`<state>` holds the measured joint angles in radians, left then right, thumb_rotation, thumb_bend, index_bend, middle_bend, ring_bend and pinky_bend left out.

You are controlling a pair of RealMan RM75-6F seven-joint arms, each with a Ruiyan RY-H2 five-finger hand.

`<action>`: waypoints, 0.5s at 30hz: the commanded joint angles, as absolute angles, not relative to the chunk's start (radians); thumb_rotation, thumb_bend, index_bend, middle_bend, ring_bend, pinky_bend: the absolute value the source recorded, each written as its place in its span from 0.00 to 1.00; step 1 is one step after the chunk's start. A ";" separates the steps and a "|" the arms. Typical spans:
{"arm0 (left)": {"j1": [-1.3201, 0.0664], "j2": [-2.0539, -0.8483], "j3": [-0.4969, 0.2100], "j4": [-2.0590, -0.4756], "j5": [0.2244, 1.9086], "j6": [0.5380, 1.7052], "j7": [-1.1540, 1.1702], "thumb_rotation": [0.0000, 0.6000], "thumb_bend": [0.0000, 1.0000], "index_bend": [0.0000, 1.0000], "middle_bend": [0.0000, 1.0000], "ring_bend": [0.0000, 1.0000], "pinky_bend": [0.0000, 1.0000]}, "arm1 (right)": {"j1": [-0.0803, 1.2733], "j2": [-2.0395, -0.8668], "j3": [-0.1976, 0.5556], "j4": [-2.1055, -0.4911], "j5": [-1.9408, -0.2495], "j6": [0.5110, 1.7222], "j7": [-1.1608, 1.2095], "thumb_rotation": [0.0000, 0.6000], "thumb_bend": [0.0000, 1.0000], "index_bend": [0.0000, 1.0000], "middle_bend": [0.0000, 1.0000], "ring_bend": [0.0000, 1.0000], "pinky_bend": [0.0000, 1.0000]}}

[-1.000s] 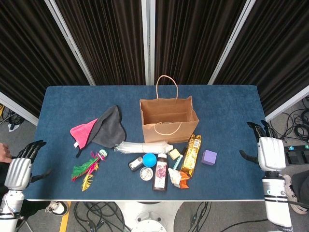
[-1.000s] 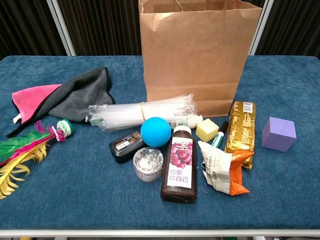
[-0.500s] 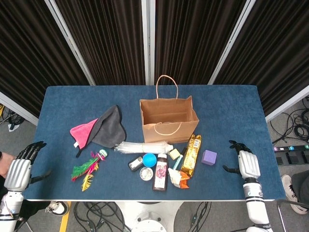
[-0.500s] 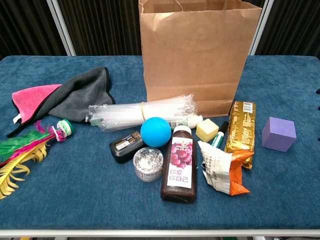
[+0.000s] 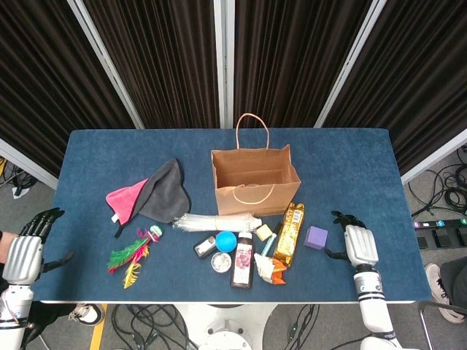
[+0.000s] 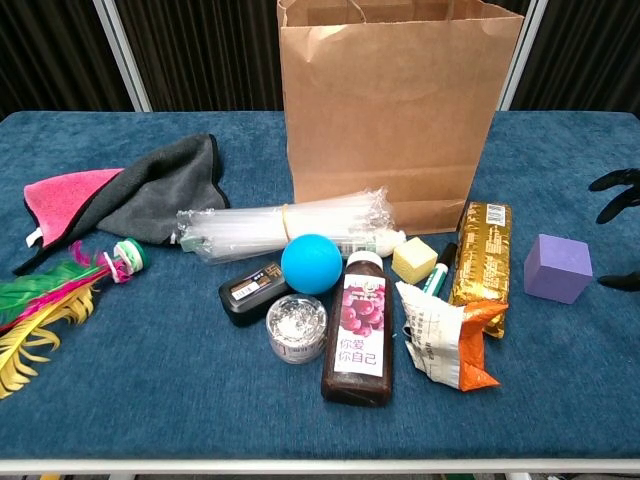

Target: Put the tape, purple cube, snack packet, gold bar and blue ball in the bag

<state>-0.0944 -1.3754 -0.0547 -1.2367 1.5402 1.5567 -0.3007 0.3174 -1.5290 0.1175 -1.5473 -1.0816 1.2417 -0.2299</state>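
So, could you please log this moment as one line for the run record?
stage: approach | right robot hand: open, beside purple cube, apart | left robot hand: open, off table edge | bag: upright

A tall brown paper bag [image 6: 398, 110] stands at the back of the blue table [image 6: 160, 390]. In front of it lie a blue ball [image 6: 311, 264], a gold bar [image 6: 482, 254], a torn snack packet [image 6: 444, 333] and a purple cube [image 6: 557, 268]. Dark fingertips [image 6: 616, 180] of the right hand [image 6: 617, 215] peek in near the cube, not touching it.
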 commanded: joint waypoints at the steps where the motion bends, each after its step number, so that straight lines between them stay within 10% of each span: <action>1: -0.097 -1.375 -0.055 -1.238 1.540 1.555 -0.293 1.00 0.22 0.22 0.26 0.17 0.25 | 0.325 -1.552 0.121 -1.530 -1.079 1.228 -0.235 1.00 0.02 0.17 0.30 0.15 0.20; 15: -0.098 -1.383 -0.057 -1.220 1.529 1.546 -0.315 1.00 0.22 0.22 0.26 0.17 0.25 | 0.345 -1.625 0.140 -1.455 -1.065 1.205 -0.288 1.00 0.07 0.25 0.35 0.20 0.20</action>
